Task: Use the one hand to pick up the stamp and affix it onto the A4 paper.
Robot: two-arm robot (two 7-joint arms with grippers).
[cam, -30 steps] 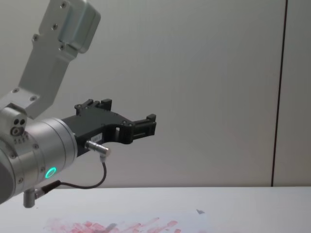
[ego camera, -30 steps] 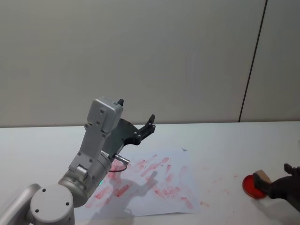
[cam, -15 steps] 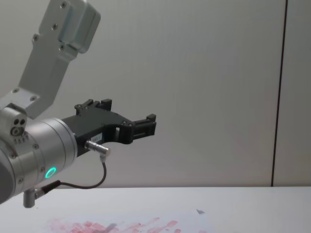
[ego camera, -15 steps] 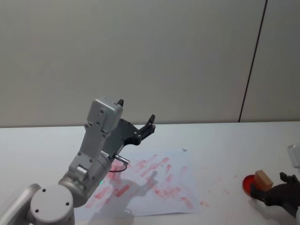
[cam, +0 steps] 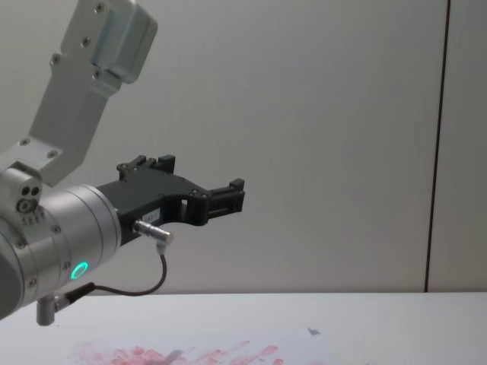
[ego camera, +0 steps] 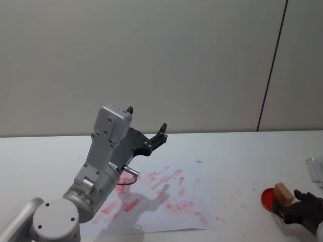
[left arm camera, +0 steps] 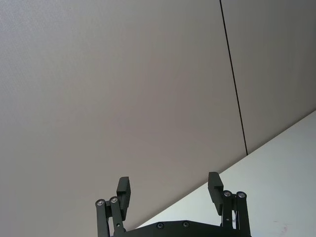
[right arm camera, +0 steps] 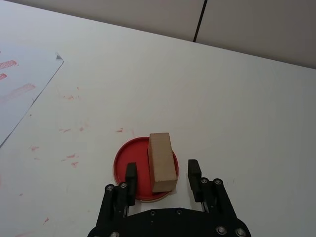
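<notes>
Right gripper (right arm camera: 162, 170) has come down slightly; stamp (right arm camera: 162, 162) unmoved.
The stamp, a plain tan block with a longer side, lies on a round red pad (right arm camera: 126, 168), well right of the red-smeared paper (ego camera: 194, 194). The right gripper's wide-spread fingers flank it, touching neither side. The left gripper (left arm camera: 169, 187) hangs over the paper, also wide.

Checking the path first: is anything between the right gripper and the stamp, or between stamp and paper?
Nothing visible. The right gripper, open, straddles the stamp on its red ink pad, and the table toward the A4 paper carries only ink specks. The left gripper is raised above the sheet.
</notes>
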